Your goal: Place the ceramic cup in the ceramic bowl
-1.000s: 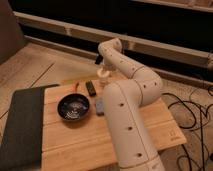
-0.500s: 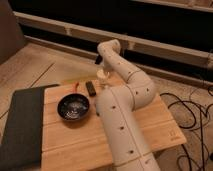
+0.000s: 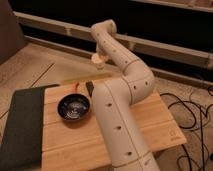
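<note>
Gripper (image 3: 101, 56): at the far end of the arm, beyond the back edge of the table, pointing down; fingers pressed together on the cup.
Cup (image 3: 99, 61): small, cream-white, held in the air at the fingertips; well apart from the bowl, behind it and to its right in the camera view; touching no surface.
Arm (image 3: 122, 107): cream-white, jointed; rises from the bottom of the view, crosses the middle of the table, bends at an elbow and reaches back to the gripper.
Bowl (image 3: 74, 108): dark, round, shallow, pale sheen inside; upright on the table, just left of the arm; nothing in it.
Dark object (image 3: 89, 87): small, oblong, lying on the table behind the bowl, beside the arm; kind cannot be told.
Table (image 3: 150, 122): light wooden slats.
Mat (image 3: 22, 122): dark, flat, lies beside the left end of the table, just beside the bowl.
Cables (image 3: 192, 120): black, looped on the floor right of the table.
</note>
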Controlling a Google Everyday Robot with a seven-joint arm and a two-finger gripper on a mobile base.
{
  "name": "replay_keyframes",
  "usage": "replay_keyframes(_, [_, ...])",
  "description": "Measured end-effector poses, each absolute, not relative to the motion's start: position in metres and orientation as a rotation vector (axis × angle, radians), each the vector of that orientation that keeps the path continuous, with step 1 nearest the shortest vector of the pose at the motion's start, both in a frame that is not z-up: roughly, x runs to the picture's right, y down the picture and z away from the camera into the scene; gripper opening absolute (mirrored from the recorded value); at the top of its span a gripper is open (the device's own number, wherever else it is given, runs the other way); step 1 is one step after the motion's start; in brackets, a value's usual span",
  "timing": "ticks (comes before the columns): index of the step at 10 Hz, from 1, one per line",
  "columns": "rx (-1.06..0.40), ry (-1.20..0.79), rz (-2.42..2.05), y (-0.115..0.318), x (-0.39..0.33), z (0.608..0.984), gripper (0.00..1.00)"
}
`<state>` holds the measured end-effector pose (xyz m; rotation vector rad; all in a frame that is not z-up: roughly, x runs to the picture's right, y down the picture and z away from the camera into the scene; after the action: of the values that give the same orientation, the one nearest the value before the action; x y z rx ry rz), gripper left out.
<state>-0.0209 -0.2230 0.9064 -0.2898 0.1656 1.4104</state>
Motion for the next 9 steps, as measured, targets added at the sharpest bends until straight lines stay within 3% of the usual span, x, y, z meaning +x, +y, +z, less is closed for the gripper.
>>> replay_keyframes(4, [-0.371, 0.012, 1.331, -0.213, -0.088, 0.84, 0.0])
replay_keyframes(6, [-0.406, -0.058, 1.304, -0.181, -0.116, 0.796, 0.0])
replay_keyframes(9, [-0.436, -0.076, 1.288, -0.13, -0.125, 0.768, 0.0])
